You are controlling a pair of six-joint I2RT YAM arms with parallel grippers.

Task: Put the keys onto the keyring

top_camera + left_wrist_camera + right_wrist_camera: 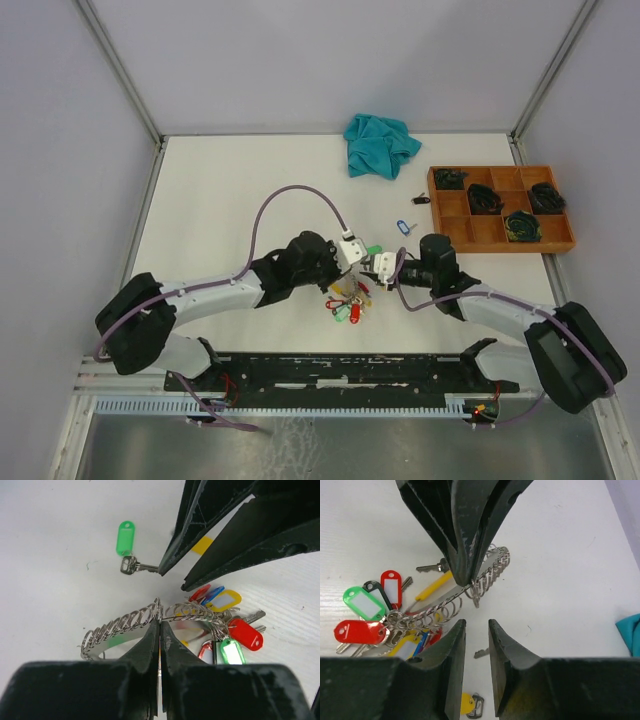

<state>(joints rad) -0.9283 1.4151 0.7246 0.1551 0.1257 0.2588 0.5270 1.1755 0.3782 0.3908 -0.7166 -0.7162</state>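
Top: keys [345,300] bunch at centre; a blue key [404,226] lies apart, upper right.

Left wrist: the left pincer [159,622] pinches the ring [120,626] at bottom centre; a green key [126,542] lies loose, upper left.

Right wrist: the right pincer [476,627] is narrowly parted and empty. Most keys look threaded; a few are left.

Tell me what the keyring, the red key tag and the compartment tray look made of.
Keyring: bright metal wire, polished, with mirror-like reflections. Red tag: probably moulded plastic, smooth and glossy, with a highlight. Tray: seemingly wood, orange-brown and matt.
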